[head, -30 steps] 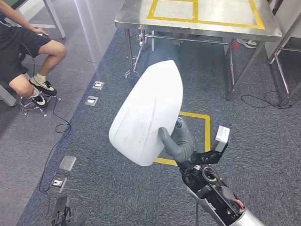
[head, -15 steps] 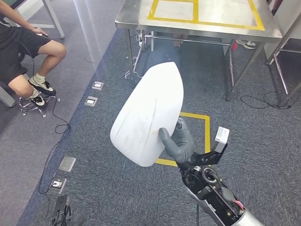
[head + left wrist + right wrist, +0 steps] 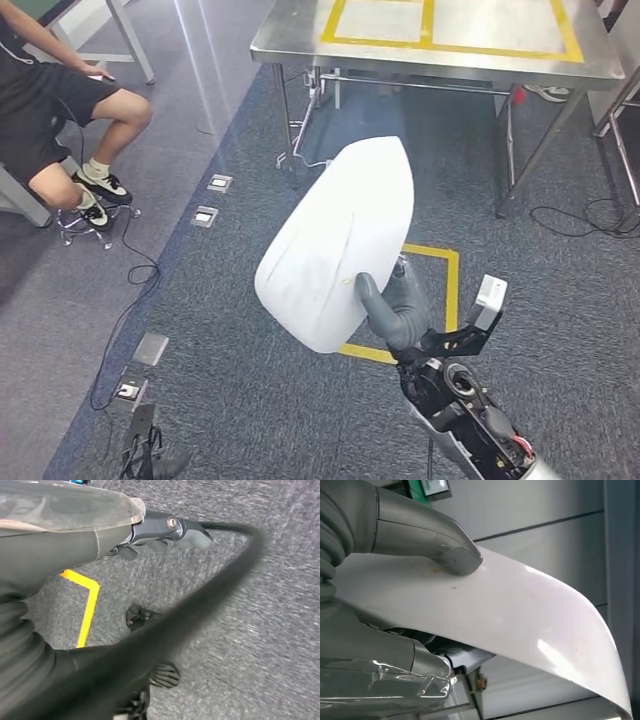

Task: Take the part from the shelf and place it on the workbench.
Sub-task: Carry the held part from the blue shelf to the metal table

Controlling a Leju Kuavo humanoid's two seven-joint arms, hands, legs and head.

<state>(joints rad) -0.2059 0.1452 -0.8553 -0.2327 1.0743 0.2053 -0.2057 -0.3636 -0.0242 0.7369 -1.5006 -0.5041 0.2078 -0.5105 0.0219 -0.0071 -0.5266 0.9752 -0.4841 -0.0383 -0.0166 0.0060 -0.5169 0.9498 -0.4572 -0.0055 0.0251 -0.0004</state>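
Your part, the big white curved shell, is up in the air in front of the robot, well short of the workbench and lower than its steel top, over the carpet near the yellow floor marking that lies on the robot's side of the bench. The right hand has it by one edge only: the thick grey thumb presses on the outer white face while the other fingers close against the underside, so nearly all of the shell sticks out past the hold toward the bench. That is your main risk, as I judge it: a wide, smooth panel pinched at its rim can pivot or slide out if the arm swings or the walk jolts it, and its far tip could catch the bench's near edge if you come in without lifting it above the top first. The yellow-taped rectangles on the bench top look like the likely landing spot. Your left hand hangs toward the floor, away from the bench, with its dark fingers fairly straight and nothing in them. A seated person is off to the bench's left, well apart from the part.
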